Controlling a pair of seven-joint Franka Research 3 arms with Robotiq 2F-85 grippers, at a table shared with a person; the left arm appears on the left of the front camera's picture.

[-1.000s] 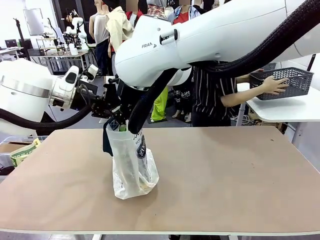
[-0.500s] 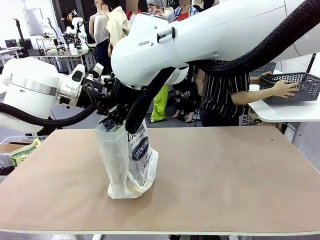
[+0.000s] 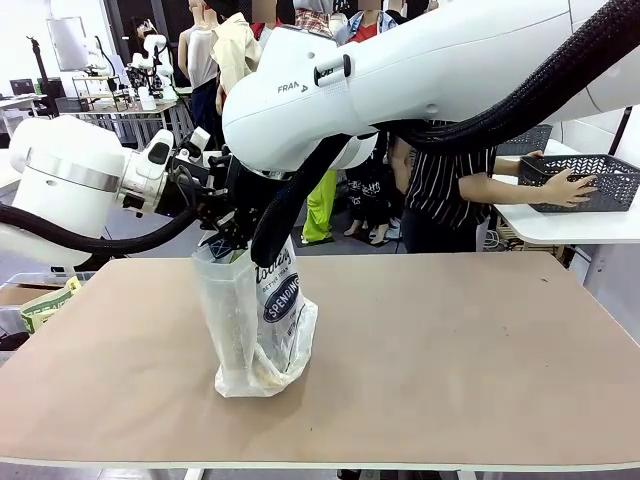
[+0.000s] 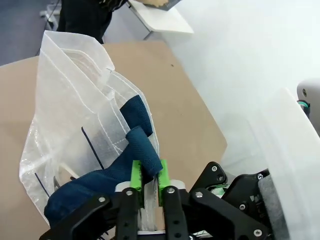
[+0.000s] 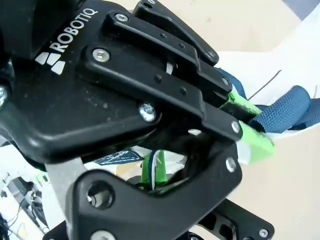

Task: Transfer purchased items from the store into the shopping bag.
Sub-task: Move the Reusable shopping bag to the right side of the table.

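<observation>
Bag: one shopping bag point(image 3: 262, 320) stands on the worktop point(image 3: 450, 340), left of centre, held up by its rim.
Left claw: in my left wrist view, the left claw point(image 4: 149, 182) has its green pads pinched on the bag's dark blue rim strap point(image 4: 142, 147).
Right claw: the right claw point(image 5: 250, 135) is clamped on the blue strap too.
Print: I read "SPENDING" on the bag, "ROBOTIQ" on the claw.
Front view: a person's hand point(image 3: 565, 183) rests on one grey basket point(image 3: 590, 180).

Shopping bag point(image 3: 255, 320) wider; basket point(image 3: 583, 180) farther right
</observation>
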